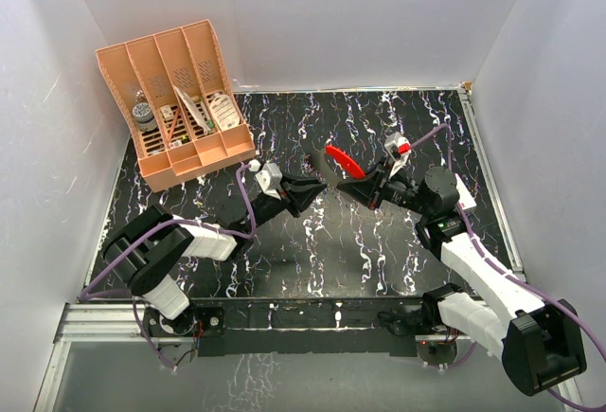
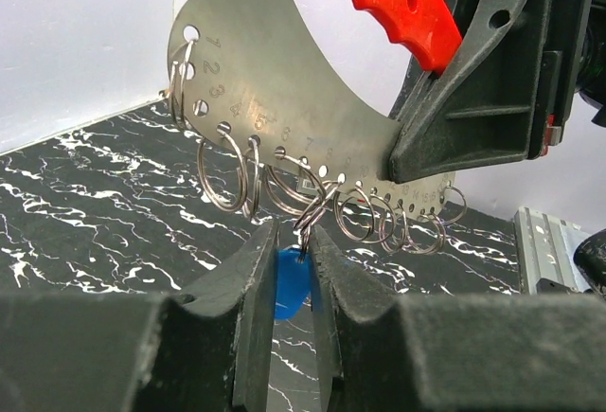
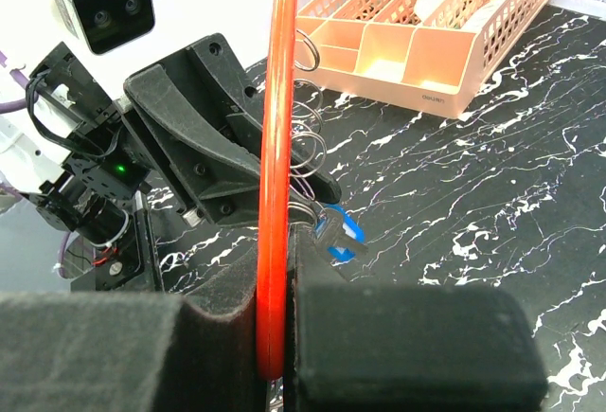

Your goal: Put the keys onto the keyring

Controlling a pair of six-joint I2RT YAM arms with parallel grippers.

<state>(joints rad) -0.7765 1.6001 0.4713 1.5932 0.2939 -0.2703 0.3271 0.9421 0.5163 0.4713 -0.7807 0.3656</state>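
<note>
The keyring is a silver plate with numbered holes, a red handle and several split rings along its lower edge. It is held up in the air over the middle of the table. My right gripper is shut on the red handle, which shows edge-on between its pads. One key with a blue head sits between the narrow jaws of my left gripper, just under the plate. The hole in its head meets a split ring. The key's blue head shows beside the handle; the top view hides it.
An orange file organizer with a few items stands at the back left of the black marbled table. White walls close in three sides. An aluminium rail runs along the table's right edge.
</note>
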